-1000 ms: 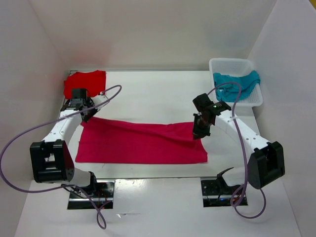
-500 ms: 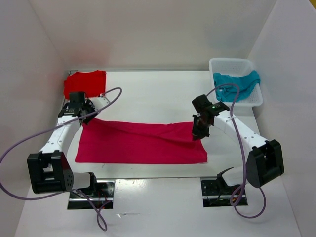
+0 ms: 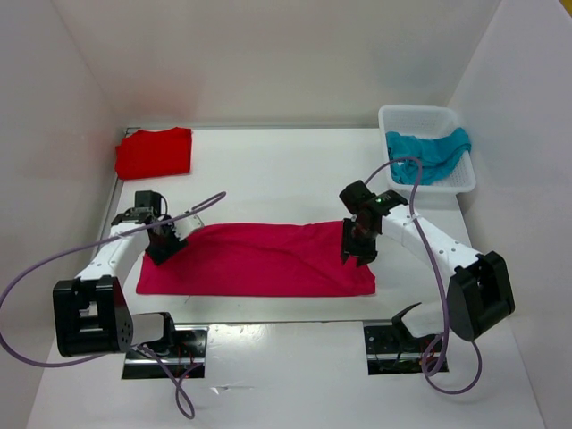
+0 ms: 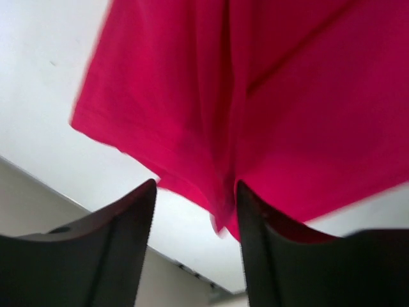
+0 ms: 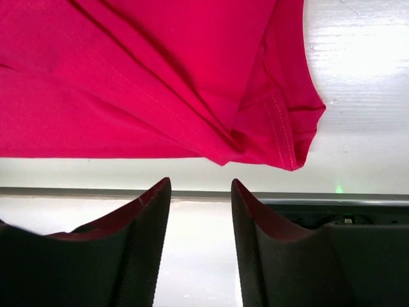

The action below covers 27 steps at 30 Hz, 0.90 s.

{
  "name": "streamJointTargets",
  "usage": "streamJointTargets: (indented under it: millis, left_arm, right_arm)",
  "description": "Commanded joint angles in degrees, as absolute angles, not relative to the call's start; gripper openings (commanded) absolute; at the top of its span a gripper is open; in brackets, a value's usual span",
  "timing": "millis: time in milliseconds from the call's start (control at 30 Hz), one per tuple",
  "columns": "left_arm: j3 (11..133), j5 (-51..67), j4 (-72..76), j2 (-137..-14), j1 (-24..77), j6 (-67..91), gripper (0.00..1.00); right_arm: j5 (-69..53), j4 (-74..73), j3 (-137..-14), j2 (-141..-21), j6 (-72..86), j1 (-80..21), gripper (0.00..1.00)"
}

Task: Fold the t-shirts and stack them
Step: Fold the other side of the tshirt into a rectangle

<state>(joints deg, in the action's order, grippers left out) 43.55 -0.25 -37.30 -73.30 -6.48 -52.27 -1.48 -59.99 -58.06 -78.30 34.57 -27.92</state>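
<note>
In the top view, a white plastic lattice basket (image 3: 420, 111) is sitting at the upper right of the frame, at the far right corner of the white table (image 3: 268, 170). It is holding the teal-blue t-shirt (image 3: 429, 152), which is lying crumpled inside, with one part reaching the basket's right rim. Nothing else is showing in the basket.

The bright red t-shirt (image 3: 154, 152) is lying folded at the upper left of the frame, flat on the table and well apart from the basket.

The crimson-pink t-shirt (image 3: 268, 259) is lying as a wide band across the middle of the frame, between the two arms.

The left gripper (image 3: 165, 246) is hovering over this shirt's upper left corner. In the left wrist view its fingers (image 4: 128, 217) are standing apart with nothing clamped between them. The shirt (image 4: 255, 96) is filling the upper part of that frame, and a bunched corner of it is pointing down toward the gap.

The right gripper (image 3: 357, 250) is hanging over the shirt's right end. In the right wrist view its two dark fingers (image 5: 150, 217) are also parted and empty. The stitched hem corner of the shirt (image 5: 128, 77) is lying just above them in the frame, on the table.
</note>
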Motion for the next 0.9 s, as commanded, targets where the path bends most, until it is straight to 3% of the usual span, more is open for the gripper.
streamJointTargets:
  millis: [0,100,300,467,633,700,867]
  left_arm:
    - [48.2,1.9,-47.6,-70.6,-7.4,-56.0,0.62]
    - [50.0,1.9,-51.5,-70.6,-7.4,-58.0,0.65]
    - [46.5,-2.9,-44.4,-72.2,-7.4,-58.9,0.7]
    - [50.3,5.4,-56.2,-78.0,-7.4,-60.0,0.74]
    - [51.9,6.2,-56.6,-79.2,-2.3,-56.9,0.83]
    - [49.8,4.1,-54.8,-79.2,-0.5,-54.9,0.86]
    - [45.5,-6.5,-44.6,-81.2,1.0,-51.5,0.84]
  right_arm:
    - [-0.2,-62.6,-59.1,-78.6,34.2,-28.7,0.49]
    - [-0.8,-61.8,-60.4,-78.0,33.5,-28.7,0.5]
    - [-2.5,-58.4,-62.4,-80.8,32.4,-29.3,0.56]
    - [-2.5,-56.5,-62.5,-82.5,32.4,-30.4,0.56]
    - [-2.0,-55.9,-62.0,-83.1,32.4,-30.4,0.57]
    - [-2.0,-55.3,-62.0,-83.6,32.4,-30.4,0.58]
    - [-2.0,-53.4,-61.4,-84.9,32.4,-30.4,0.61]
